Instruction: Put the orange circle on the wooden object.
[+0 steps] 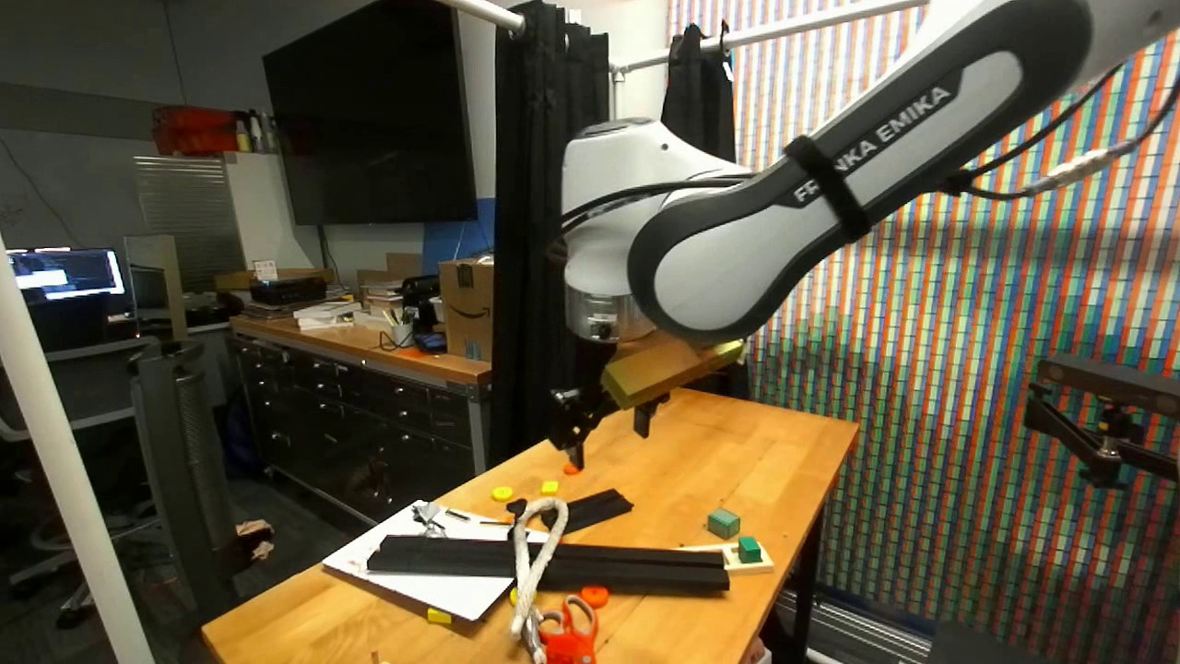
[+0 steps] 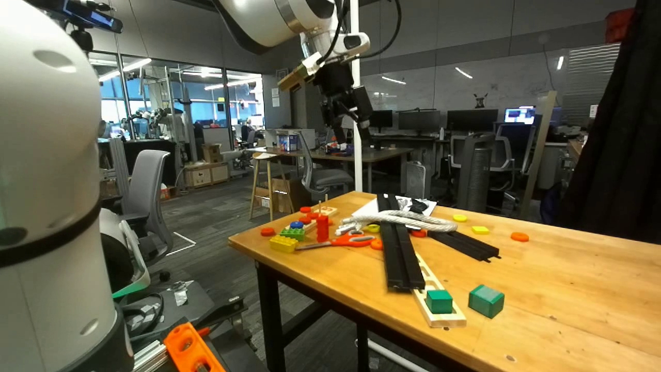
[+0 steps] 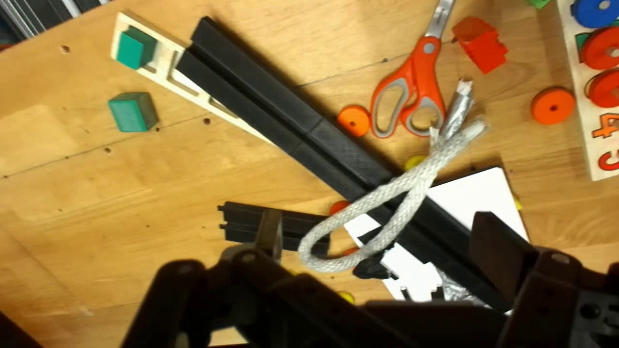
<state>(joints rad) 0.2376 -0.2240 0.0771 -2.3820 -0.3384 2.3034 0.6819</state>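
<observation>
Where rope (image 3: 420, 182) loops, orange disc (image 3: 357, 115), slotted wood (image 3: 164, 54)

In an exterior view my white arm (image 1: 784, 217), edged in dark grey, slants down from the upper right to a big round joint (image 1: 708, 281); beyond it my smooth white wrist (image 1: 604, 189) stands nearly upright. Below that, my black two-fingered tool (image 1: 609, 446) hangs pointing down, a little tilted. In the wrist view its dark, blocky fingers (image 3: 498, 253) are spread wide, well apart from each other
</observation>
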